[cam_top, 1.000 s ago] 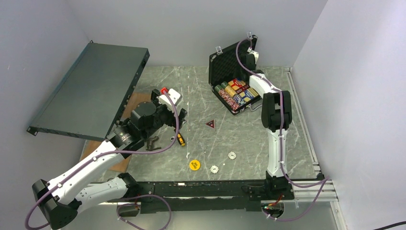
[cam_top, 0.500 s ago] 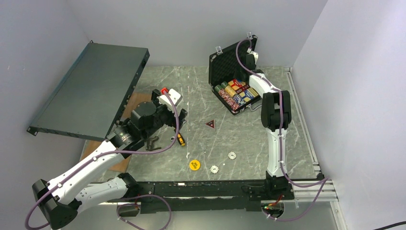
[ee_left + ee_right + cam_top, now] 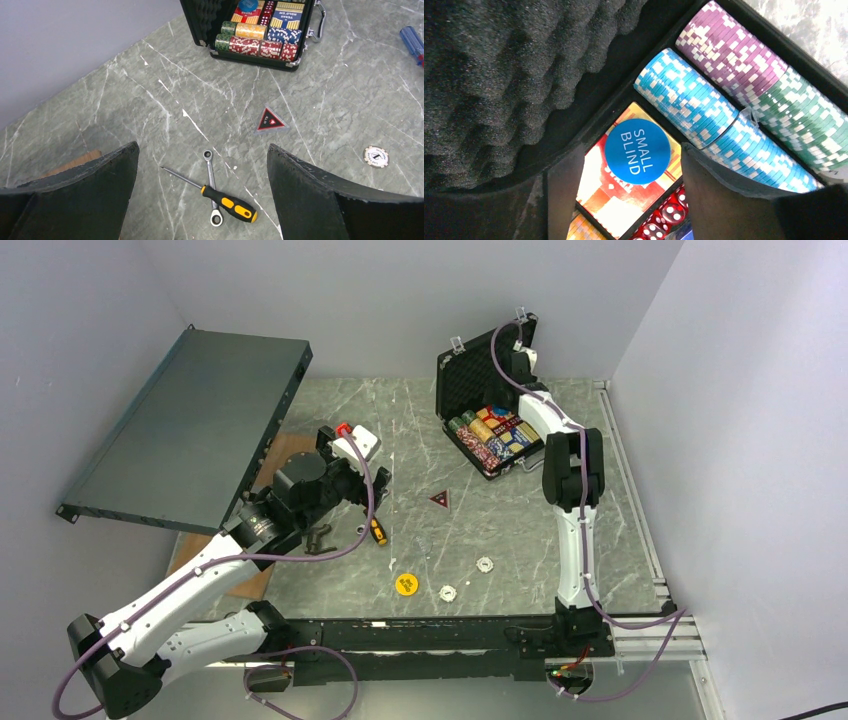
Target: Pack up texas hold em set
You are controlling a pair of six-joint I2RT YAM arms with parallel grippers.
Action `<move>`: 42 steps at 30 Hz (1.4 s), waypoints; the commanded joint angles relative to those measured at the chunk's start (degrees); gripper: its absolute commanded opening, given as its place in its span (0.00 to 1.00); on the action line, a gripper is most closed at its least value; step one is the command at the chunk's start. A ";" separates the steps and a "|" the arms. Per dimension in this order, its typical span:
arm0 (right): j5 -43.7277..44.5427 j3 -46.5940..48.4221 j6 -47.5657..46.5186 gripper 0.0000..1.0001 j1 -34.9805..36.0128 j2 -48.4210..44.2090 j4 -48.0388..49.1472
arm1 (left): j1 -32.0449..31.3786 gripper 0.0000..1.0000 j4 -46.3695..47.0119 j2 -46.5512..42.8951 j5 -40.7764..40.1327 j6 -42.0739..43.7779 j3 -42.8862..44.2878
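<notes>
Widening just now, the right jaws have released the blue button (image 3: 637, 150) onto the card deck (image 3: 621, 212) in the briefcase (image 3: 465, 375) at the far-right corner of the counter (image 3: 420, 440) (left jaws gape empty): one piece packed.

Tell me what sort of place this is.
Most likely a robot test cell, not a home or game room. A left arm and a right arm are bolted at the near edge of a stone-patterned table. Plain pale walls box it in. A poker case shares it with a stray screwdriver.
</notes>
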 commanded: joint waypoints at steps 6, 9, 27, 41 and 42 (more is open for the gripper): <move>2.94 2.08 -4.26 0.79 2.26 -8.36 -4.46 | -0.25 0.99 1.82 -0.01 0.23 0.44 1.59; 4.27 -6.65 -4.80 0.78 5.59 -17.29 -4.00 | -0.28 0.99 1.46 -0.41 0.65 -0.08 1.92; 3.69 -59.93 17.12 0.83 47.87 -53.83 -2.13 | -0.53 0.99 2.73 -9.95 -5.15 -1.49 0.76; 4.47 -59.98 17.13 0.79 64.89 -43.06 -0.37 | -0.51 0.99 4.22 -12.36 -13.54 -1.58 -0.93; 4.45 -60.32 17.39 0.78 64.90 -42.66 -0.04 | -0.51 0.99 3.80 -12.14 -13.22 -1.65 -0.50</move>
